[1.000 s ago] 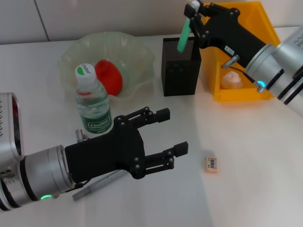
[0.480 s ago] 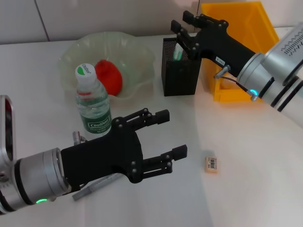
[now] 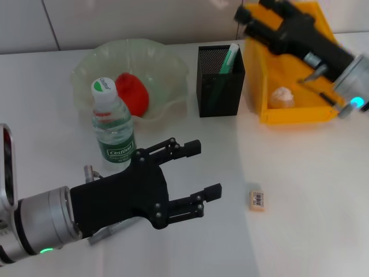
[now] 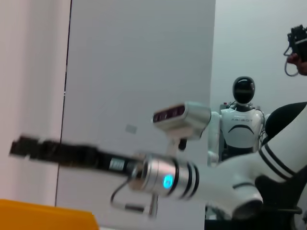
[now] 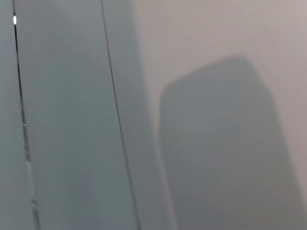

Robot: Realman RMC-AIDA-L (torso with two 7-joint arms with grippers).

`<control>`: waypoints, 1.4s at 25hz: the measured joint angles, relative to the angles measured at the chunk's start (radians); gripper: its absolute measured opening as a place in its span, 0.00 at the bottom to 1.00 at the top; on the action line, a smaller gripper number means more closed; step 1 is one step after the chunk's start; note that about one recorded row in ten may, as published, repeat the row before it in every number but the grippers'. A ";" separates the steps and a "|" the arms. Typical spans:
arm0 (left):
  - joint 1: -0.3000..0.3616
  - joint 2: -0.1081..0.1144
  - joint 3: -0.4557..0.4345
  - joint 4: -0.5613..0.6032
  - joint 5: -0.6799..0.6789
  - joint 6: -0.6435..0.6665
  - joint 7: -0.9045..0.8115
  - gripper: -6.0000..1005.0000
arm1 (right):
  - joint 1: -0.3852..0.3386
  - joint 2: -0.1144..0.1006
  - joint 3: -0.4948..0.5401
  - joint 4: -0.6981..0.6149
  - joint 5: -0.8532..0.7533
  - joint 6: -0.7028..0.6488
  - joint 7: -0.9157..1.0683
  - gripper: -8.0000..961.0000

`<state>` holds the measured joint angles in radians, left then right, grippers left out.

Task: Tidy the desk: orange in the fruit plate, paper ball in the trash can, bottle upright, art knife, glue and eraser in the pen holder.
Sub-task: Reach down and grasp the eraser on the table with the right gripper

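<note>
1. Eraser, a tiny peach block with a white barcode label, lies flat on the bare white desk, well apart from the black mesh pen holder.
2. Judged next: it needs a low, square pinch across its short sides, since a thin block slips easily.
3. Left pincer hovers near it, prongs spread apart and empty.
4. Right pincer hangs above the yellow plastic trash can; its prongs are apart.
5. Green stick leans inside the holder.
6. Paper ball sits in the can, orange in the scalloped fruit plate, bottle upright.
</note>
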<state>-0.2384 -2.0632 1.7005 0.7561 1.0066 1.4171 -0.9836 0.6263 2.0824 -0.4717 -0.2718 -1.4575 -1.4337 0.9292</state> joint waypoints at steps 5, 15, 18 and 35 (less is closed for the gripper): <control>0.001 0.006 -0.027 -0.040 0.002 0.007 0.030 0.77 | -0.085 -0.002 -0.177 -0.382 -0.007 -0.033 0.397 0.76; 0.031 0.030 -0.125 -0.141 0.060 0.067 0.097 0.77 | -0.063 -0.017 -0.321 -1.125 -0.635 -0.286 1.076 0.82; 0.049 0.031 -0.162 -0.146 0.083 0.076 0.105 0.77 | 0.016 -0.043 -0.321 -1.178 -0.794 -0.432 1.171 0.82; 0.058 0.025 -0.192 -0.149 0.113 0.066 0.104 0.77 | 0.163 0.003 -0.885 -1.128 -1.239 -0.553 1.314 0.80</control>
<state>-0.1804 -2.0384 1.5085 0.6074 1.1197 1.4833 -0.8795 0.7893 2.0855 -1.3566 -1.3998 -2.6961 -1.9870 2.2431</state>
